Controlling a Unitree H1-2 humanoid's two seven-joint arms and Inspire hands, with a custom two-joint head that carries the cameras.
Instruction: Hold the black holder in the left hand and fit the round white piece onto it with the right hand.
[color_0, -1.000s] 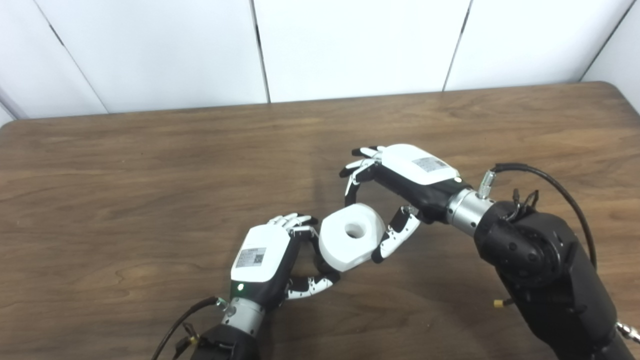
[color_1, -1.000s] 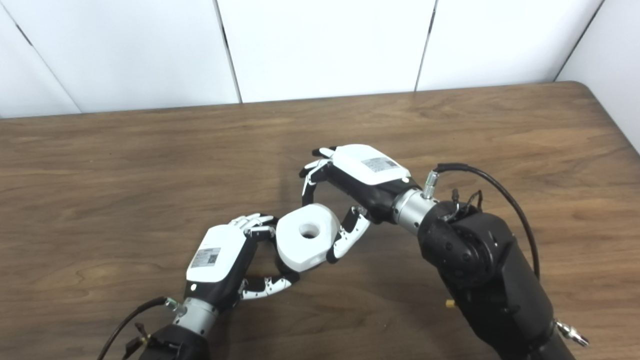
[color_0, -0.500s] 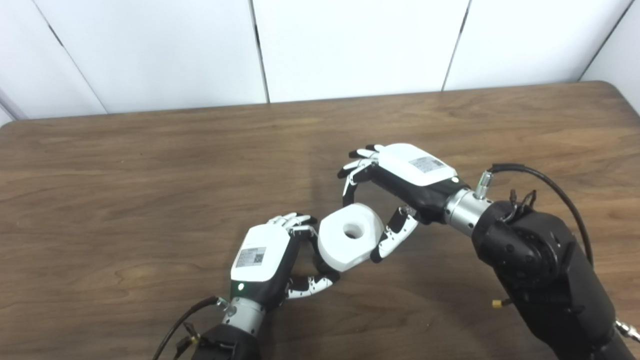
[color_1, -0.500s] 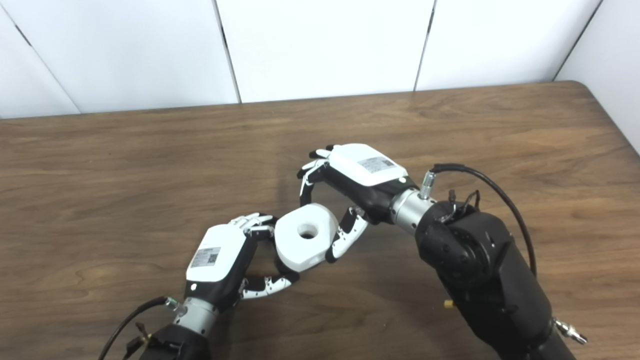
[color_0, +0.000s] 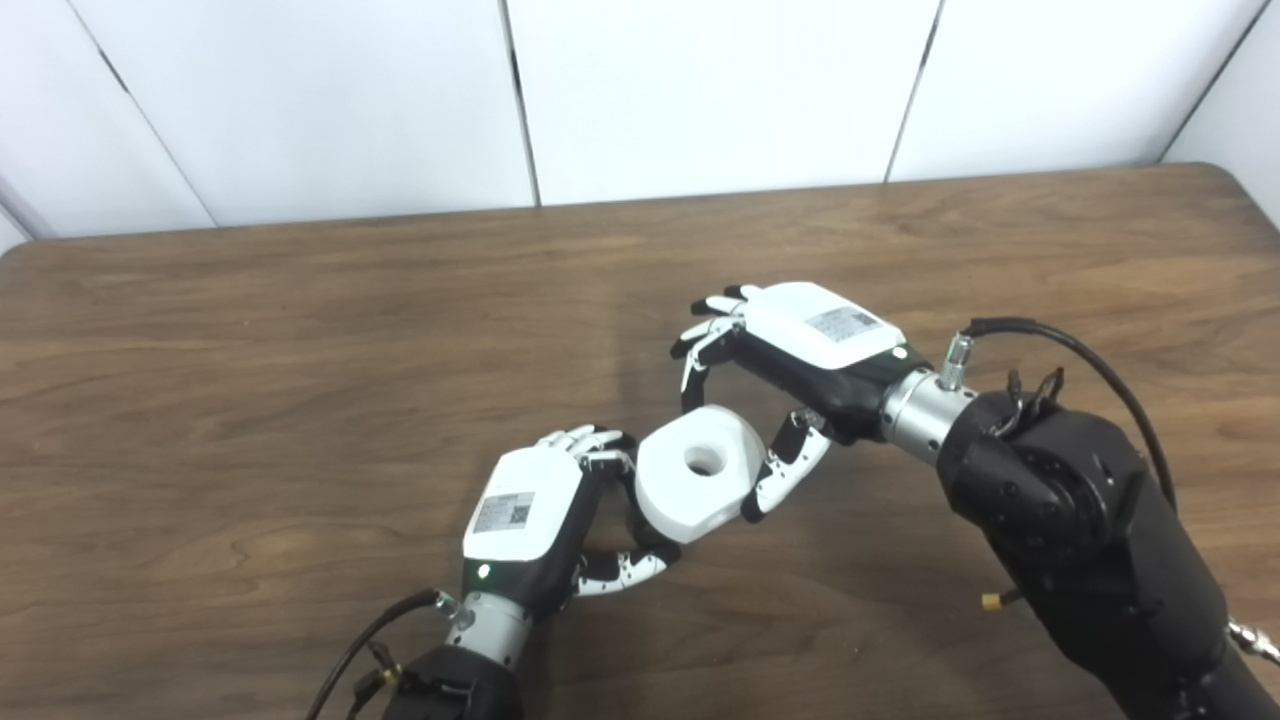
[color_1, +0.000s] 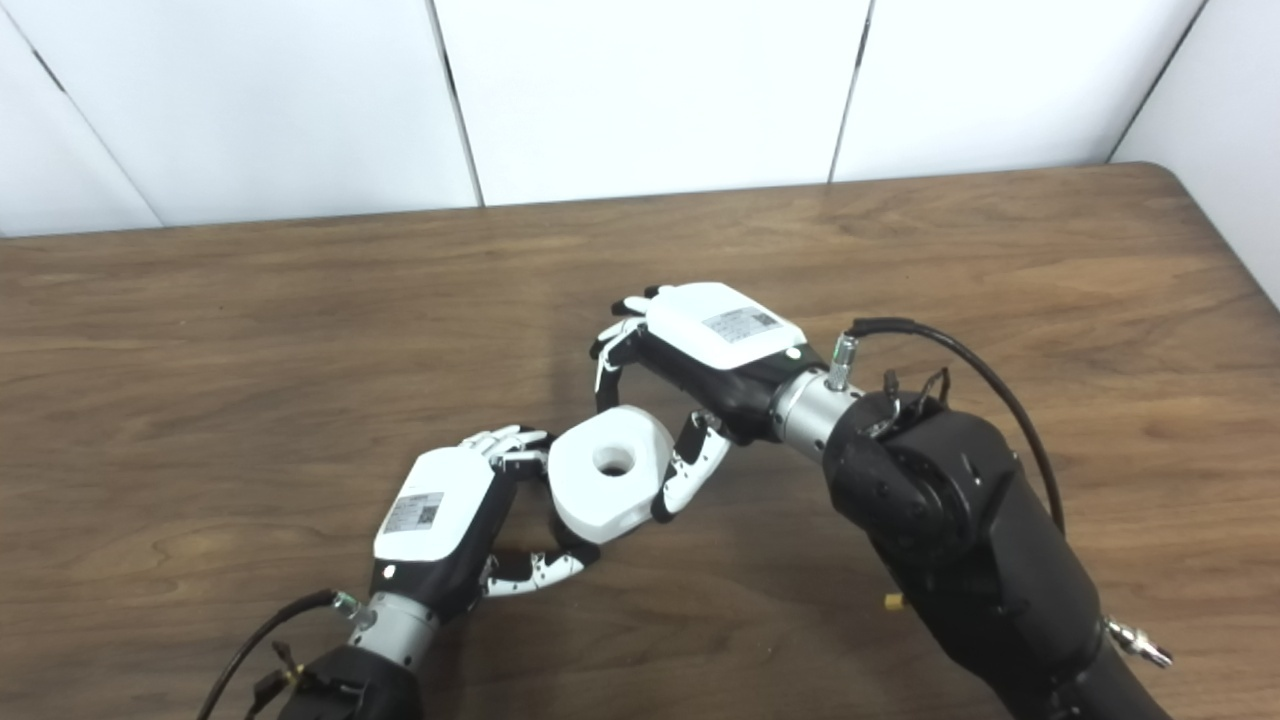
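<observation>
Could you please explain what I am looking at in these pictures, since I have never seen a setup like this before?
This is a humanoid robot seen through two cameras in its own head, set side by side, so both pictures show the same scene from slightly different spots. Its two arms come in from the bottom edge over a brown wooden table, with white wall panels behind. Each arm ends in a hand with fingers and a thumb. The right hand grips a round white piece with a hole in its middle between its fingers and thumb. The left hand is curled around something dark beside that piece, presumably the black holder, which is mostly hidden. Nothing else lies on the table.
</observation>
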